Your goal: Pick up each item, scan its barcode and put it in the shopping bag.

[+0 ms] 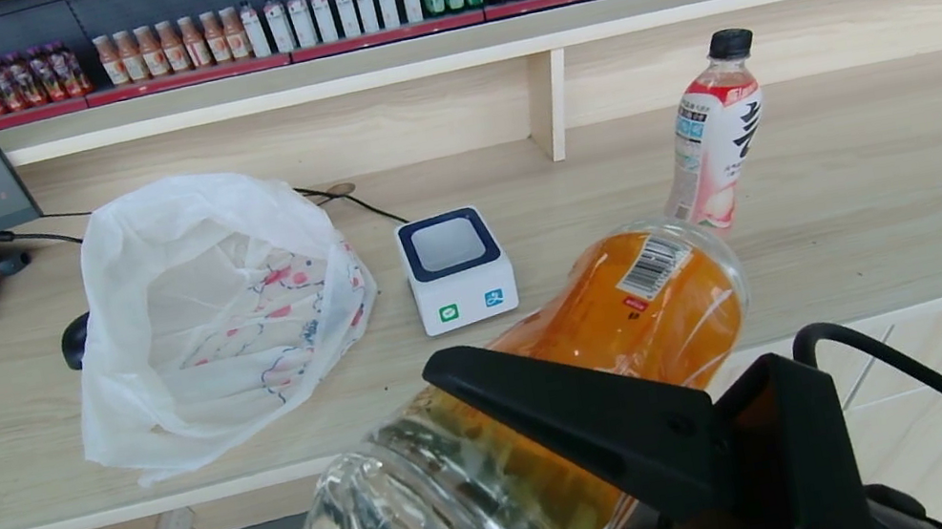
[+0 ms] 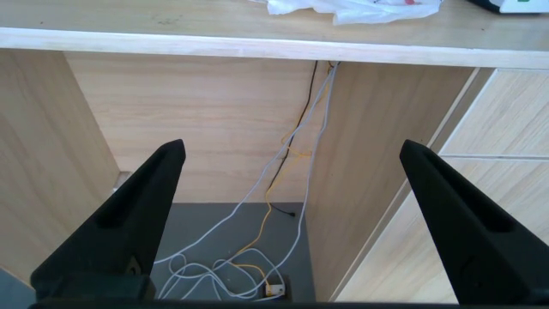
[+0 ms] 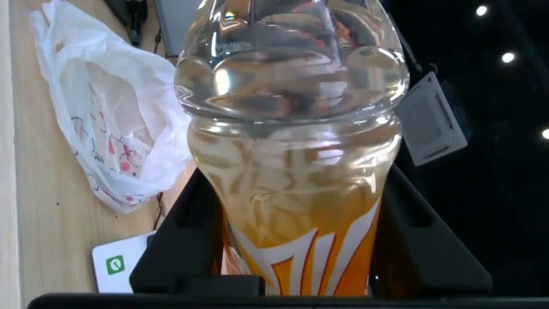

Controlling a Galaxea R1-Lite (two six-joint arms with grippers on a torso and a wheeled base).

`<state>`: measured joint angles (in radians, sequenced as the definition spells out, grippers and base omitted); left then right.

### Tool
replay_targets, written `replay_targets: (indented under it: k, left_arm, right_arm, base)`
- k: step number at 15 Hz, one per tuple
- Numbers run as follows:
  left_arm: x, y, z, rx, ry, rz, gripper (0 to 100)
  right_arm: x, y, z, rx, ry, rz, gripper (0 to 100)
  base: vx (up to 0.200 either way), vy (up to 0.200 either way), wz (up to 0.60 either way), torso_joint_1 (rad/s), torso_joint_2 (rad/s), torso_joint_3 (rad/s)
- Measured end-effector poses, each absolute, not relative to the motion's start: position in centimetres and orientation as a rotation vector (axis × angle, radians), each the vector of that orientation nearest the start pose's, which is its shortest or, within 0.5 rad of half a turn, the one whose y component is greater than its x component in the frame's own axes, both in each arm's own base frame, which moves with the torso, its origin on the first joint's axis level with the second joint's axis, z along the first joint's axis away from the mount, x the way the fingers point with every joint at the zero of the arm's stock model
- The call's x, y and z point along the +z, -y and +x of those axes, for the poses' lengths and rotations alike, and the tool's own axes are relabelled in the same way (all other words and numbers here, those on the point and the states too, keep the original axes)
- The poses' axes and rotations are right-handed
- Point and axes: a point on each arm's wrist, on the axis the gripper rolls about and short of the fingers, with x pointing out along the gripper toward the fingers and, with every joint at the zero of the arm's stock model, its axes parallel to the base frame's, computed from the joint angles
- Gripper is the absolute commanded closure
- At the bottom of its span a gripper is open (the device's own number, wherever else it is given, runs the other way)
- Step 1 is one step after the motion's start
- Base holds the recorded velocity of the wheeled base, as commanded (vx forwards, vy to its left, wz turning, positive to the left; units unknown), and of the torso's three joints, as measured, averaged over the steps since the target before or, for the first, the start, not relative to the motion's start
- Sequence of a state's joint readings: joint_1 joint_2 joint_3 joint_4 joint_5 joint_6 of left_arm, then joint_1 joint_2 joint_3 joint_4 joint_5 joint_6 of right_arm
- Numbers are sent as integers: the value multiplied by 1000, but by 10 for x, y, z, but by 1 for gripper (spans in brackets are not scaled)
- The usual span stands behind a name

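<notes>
One orange drink bottle [image 1: 635,313] clamped in right gripper [image 3: 300,249], long axis near level, barcode [image 1: 653,265] upward, in front of scanner [image 1: 457,269]. Left gripper [image 2: 292,150] jaws wide apart, gripping nothing.

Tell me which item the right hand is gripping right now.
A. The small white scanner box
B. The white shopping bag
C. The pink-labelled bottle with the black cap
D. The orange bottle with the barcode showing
D: the right hand is closed on the orange bottle, held on its side, while the pink-labelled bottle stands untouched on the counter.
</notes>
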<state>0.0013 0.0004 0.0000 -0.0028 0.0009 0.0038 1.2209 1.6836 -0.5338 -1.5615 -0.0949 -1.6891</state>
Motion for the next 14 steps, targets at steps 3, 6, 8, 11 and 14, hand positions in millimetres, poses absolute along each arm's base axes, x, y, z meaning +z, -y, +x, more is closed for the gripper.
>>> replay_targets:
  k: [3, 6, 8, 11, 14]
  left_arm:
    - [76, 0, -23, 2, 2, 4, 0]
    - [76, 0, -23, 2, 2, 4, 0]
    - [76, 0, -23, 2, 2, 4, 0]
    - [76, 0, -23, 1, 2, 4, 0]
    - [76, 0, -23, 2, 2, 4, 0]
  right_arm:
    - [210, -251, 94, 519, 1130, -1213, 100]
    - [207, -254, 95, 579, 1087, -1127, 100]
    - [201, -256, 95, 618, 1057, -1096, 100]
    - [194, -256, 95, 709, 975, -983, 100]
    - [191, -256, 95, 777, 896, -859, 100]
  base:
    - [0, 0, 0, 0, 0, 0]
    - [0, 0, 0, 0, 0, 0]
    - [0, 0, 0, 0, 0, 0]
    - [0, 0, 0, 0, 0, 0]
    - [0, 0, 0, 0, 0, 0]
